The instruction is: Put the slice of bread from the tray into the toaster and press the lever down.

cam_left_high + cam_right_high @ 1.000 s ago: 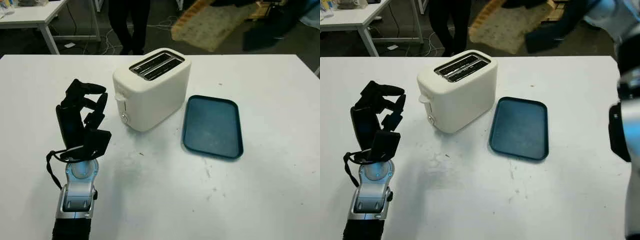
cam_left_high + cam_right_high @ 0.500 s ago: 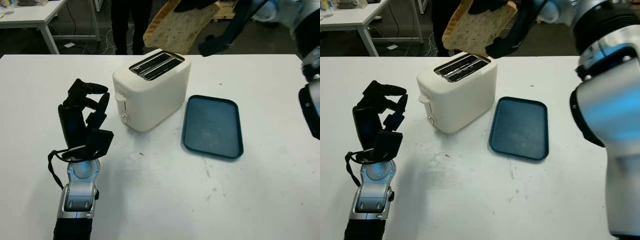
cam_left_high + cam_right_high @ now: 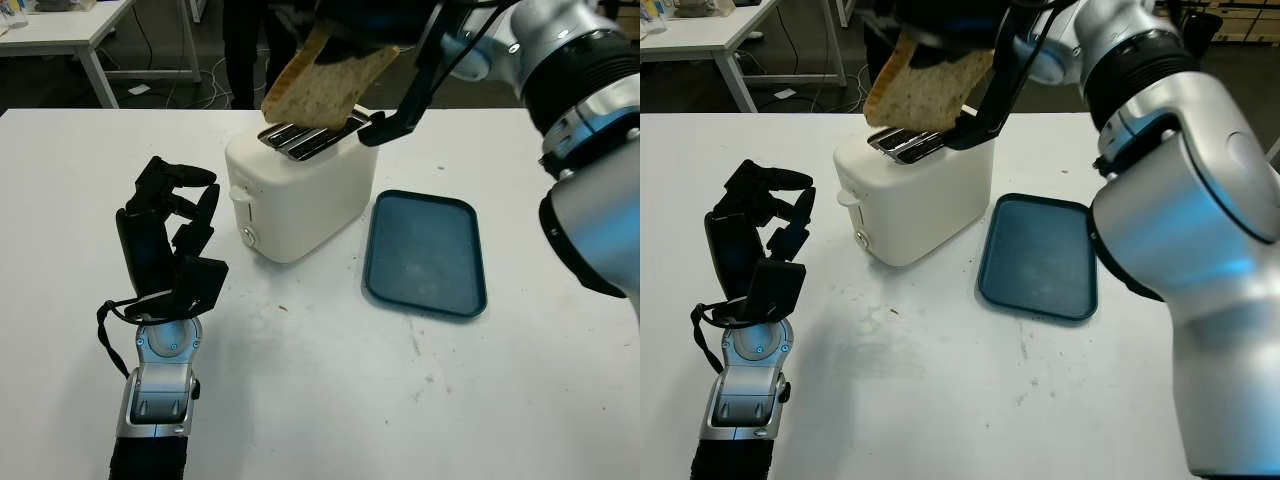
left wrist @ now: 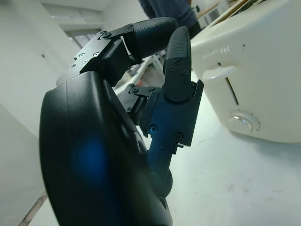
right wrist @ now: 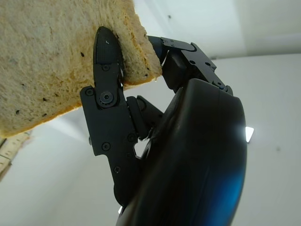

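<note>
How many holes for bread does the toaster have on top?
2. Both long slots sit side by side on top of the cream plastic toaster; the tan bread slice in the right hand partly hides them.

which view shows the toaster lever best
The left wrist view: the lever sits close and side-on above the dial on the toaster, with its slot visible. Both eye views show it as a small tab on the toaster's left end. The right wrist view shows the bread in the right hand instead.

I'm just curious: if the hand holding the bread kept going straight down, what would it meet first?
Probably the white toaster: the right hand holds the slice of bread tilted just above its slots, so the bread's lower edge should touch first. Depth is hard to judge.
</note>
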Robot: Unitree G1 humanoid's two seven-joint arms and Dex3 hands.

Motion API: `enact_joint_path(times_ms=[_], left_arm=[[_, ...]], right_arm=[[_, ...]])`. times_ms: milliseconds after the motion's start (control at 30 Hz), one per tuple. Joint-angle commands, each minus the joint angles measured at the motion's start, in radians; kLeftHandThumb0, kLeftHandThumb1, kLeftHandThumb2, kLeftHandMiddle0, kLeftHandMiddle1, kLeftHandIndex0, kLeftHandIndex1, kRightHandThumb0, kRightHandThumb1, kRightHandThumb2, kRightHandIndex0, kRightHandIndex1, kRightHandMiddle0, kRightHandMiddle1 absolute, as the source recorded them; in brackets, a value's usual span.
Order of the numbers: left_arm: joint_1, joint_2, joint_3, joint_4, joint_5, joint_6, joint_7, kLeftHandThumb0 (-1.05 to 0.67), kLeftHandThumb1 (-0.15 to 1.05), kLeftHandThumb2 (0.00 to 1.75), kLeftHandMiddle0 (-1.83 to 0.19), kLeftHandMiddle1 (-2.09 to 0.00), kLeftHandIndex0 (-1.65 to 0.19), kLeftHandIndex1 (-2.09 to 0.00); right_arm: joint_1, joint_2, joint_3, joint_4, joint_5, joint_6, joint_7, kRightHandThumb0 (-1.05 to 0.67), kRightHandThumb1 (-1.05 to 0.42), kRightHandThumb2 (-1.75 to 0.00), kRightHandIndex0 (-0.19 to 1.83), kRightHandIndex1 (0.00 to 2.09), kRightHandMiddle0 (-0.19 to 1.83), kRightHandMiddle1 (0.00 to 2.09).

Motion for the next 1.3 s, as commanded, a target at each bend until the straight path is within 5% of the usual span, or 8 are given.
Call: enact_joint_path(times_ms=[0, 533, 900, 1267], left_arm=[[0.010, -0.001, 0.004, -0.013, 0.017, 0.007, 0.012, -0.44, 0.92, 0.19, -0.72, -1.61, -0.63, -1.29], [0.011, -0.001, 0.006, -0.017, -0.007, 0.007, 0.002, -0.43, 0.92, 0.18, -0.70, -1.62, -0.62, -1.29], [0.009, -0.002, 0.004, -0.012, -0.012, -0.005, 0.003, -0.44, 0.92, 0.17, -0.71, -1.60, -0.62, -1.28], [0.012, -0.001, 0.002, -0.022, 0.009, 0.010, 0.009, -0.45, 0.92, 0.18, -0.70, -1.61, -0.62, -1.29]], right_arm=[[0.014, 0.010, -0.011, 0.007, 0.030, 0.017, 0.017, -0.51, -0.92, -0.46, 1.25, 1.75, 0.94, 1.75], [0.033, -0.037, 0.050, 0.011, -0.004, 0.064, 0.063, -0.44, -0.92, -0.30, 1.19, 1.75, 0.89, 1.75], [-0.006, -0.061, 0.224, 0.019, -0.170, 0.173, -0.092, -0.49, -0.92, -0.26, 1.21, 1.75, 0.85, 1.75], [0.010, -0.034, 0.326, 0.026, -0.248, 0.228, -0.137, -0.56, -0.92, -0.43, 1.19, 1.75, 0.84, 1.75]])
